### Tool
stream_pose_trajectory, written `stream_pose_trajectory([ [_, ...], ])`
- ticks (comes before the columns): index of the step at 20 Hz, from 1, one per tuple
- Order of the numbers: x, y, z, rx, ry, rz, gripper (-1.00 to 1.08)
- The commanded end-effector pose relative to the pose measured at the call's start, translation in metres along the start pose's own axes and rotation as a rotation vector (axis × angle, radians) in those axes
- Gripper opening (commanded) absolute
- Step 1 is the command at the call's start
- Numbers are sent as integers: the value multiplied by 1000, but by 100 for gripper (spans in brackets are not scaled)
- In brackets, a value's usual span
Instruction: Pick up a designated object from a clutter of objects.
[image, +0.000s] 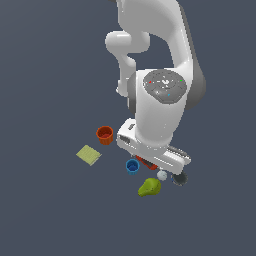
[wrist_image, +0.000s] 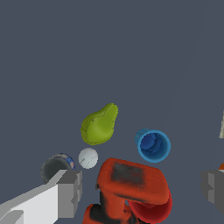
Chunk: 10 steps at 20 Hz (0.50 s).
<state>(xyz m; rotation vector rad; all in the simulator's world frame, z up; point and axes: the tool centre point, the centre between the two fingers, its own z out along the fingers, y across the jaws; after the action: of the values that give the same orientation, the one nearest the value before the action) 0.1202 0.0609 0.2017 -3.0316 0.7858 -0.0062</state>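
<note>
Approach stage, nothing grabbed yet: gripper (wrist_image: 142, 188) hangs with jaws wide apart over the power drill (wrist_image: 131, 186). The pear (wrist_image: 99, 125) lies on the floor beside the white ball (wrist_image: 88, 158) (blue cup (wrist_image: 153, 145) nearby). Next it probably needs shifting over the pear, then descending.

Simulated test scene, not a real room: flat featureless dark grey-blue ground (image: 45, 215) w/ no walls, furniture or horizon, plus smooth shadeless rendering on the white robot arm (image: 160, 100). Props are a random bench-test mix scattered close together, e.g. pear (image: 149, 187), orange cup (image: 105, 134), blue cup (image: 132, 166), white ball (image: 162, 175), flat yellow-green pad (image: 89, 155) and a red-and-black power drill (wrist_image: 131, 188). Nothing marks it as a home, shop or kitchen; reads as a sim lab setup for manipulation trials.
</note>
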Motion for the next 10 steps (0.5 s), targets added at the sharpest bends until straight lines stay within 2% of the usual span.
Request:
stream_pose_trajectory([
  [1, 5, -8, 16, -1, 0, 62, 100],
  [10, 18, -34, 75, -6, -1, 265, 100],
])
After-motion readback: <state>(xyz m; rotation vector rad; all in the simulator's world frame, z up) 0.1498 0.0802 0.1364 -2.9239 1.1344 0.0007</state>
